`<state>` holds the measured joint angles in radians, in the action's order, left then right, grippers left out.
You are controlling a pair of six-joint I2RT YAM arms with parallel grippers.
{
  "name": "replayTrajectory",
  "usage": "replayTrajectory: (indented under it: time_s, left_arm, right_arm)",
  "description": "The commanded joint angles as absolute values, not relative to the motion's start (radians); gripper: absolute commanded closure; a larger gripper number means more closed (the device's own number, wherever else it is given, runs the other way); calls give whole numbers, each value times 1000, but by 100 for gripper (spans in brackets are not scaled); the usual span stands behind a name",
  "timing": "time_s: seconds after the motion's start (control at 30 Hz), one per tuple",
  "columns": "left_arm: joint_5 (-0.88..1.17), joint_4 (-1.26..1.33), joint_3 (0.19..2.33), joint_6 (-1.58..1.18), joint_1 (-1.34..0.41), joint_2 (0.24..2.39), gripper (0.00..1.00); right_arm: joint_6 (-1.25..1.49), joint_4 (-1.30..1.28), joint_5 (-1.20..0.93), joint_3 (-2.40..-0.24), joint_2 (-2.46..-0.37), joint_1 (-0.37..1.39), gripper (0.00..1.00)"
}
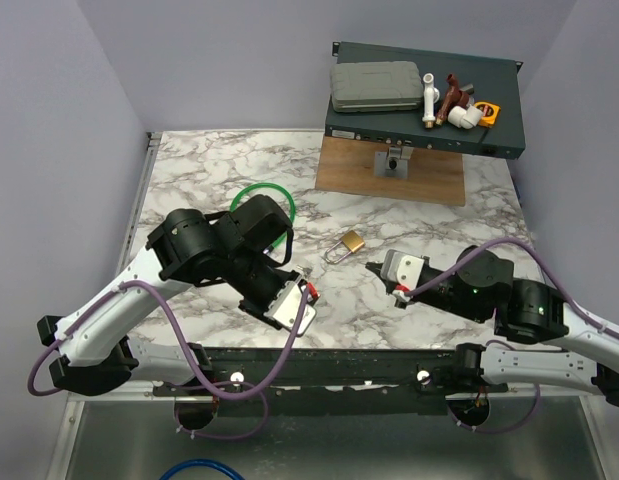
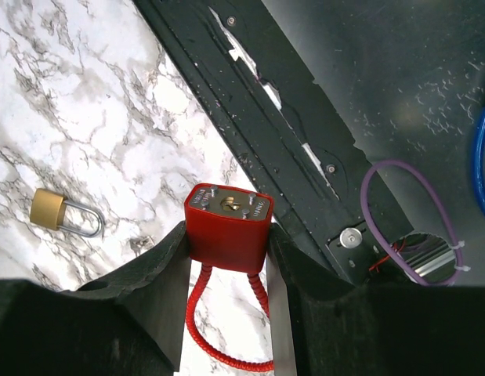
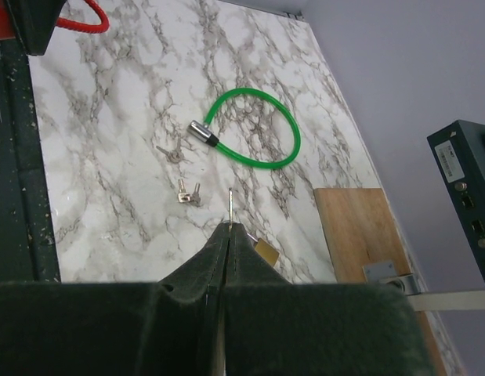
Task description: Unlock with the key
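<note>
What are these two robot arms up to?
The left claw grips a red padlock, its keyhole end exposed. The right claw is shut on the key, with the blade sticking out. The two are apart, so the key is not yet in the lock. A brass padlock lies loose on the marble table.

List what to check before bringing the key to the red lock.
1. The key clamped in the right tool: ok, the blade pokes out past the shut tips.
2. The red lock held by the left tool: ok, pinched on both sides.
3. The keyhole uncovered: ok, it faces out of the grip.
4. Key lined up with keyhole: not ok, the two tools sit apart and the blade is not aimed at it.
5. Key fits this lock: cannot tell.
6. The brass padlock out of the way: ok, it lies beyond both tools.
</note>
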<state>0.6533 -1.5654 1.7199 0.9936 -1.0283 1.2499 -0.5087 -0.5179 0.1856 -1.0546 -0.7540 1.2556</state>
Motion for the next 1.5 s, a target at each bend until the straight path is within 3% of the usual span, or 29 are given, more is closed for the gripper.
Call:
replayTrajectory:
  time_s: [0.0,0.2,0.37,0.6,0.73,1.03,1.47]
  left_arm:
    - [644,-1627,1730,1024,-1035,1232,92]
    - [632,-1625,1727,1026,-1035,1229,92]
    - [646,-1621,1602,1010,-997,1237,96]
    - [916,-1621,1430,1016,-685,1278,100]
    - [1019,-1621,1394,1016,-596,1296,100]
    - [1105,-1623,1302,986,-597,1343,100]
    - [1058,-1620,1228,956,-668,1355,100]
  right_arm:
    - [-494,-510,175,-1080,-762,1262,99]
    - [-496,-516,145,-1101,-781,1262,99]
    - [-506,-615,51,-1166,-871,1262,99]
    - [-523,-709,-49,-1205,-963,1262,99]
    - [-526,-726,-80,-1205,-991,1262,99]
    - [-577,-844,-165,-1318,-1158,1276,99]
    - [-645,-919,73,-1407,-1319,1485,99]
